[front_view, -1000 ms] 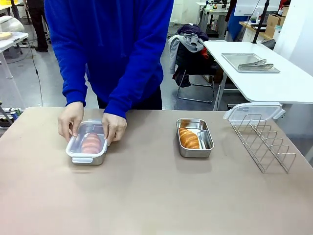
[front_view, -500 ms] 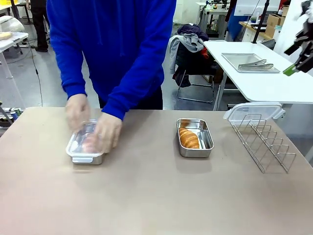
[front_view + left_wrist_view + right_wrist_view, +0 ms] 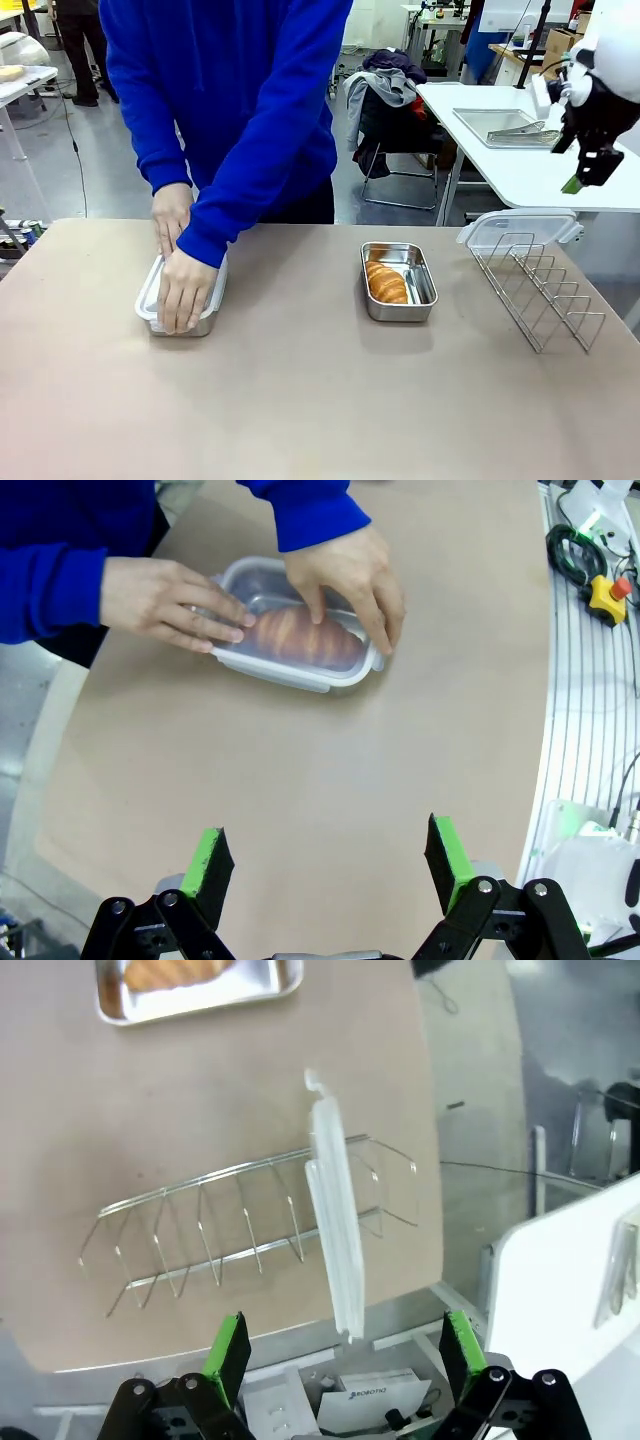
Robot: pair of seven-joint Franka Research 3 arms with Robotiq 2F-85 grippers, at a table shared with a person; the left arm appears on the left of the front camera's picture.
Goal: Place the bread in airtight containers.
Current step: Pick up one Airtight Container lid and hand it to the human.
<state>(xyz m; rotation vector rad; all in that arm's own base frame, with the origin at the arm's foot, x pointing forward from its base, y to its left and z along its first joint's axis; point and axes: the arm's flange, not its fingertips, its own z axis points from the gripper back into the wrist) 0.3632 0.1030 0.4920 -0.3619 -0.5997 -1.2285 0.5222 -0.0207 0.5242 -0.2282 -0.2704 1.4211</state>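
Observation:
A person's two hands [image 3: 180, 270] press the clear lid onto the left steel tin [image 3: 150, 305], which holds a croissant [image 3: 300, 638] seen through the lid. The second tin [image 3: 398, 281] stands uncovered in the middle of the table with the other croissant [image 3: 385, 283] in it. Its clear lid [image 3: 520, 227] leans on edge in the wire rack [image 3: 540, 285]; from the right wrist view the lid [image 3: 335, 1230] is a thin upright strip. My right gripper [image 3: 580, 178] hangs open high above the rack. My left gripper [image 3: 330, 865] is open, well short of the covered tin [image 3: 295, 630].
The wire rack [image 3: 250, 1230] sits near the table's right edge, beside the uncovered tin [image 3: 200, 985]. A white side table [image 3: 540, 165] behind carries a flat tray with tongs [image 3: 510, 128]. A yellow box with a red button [image 3: 607, 593] lies off the table's edge.
The person's hands moved from the lid's sides to press down on top of it. My right arm came into the front view at the upper right and dropped lower.

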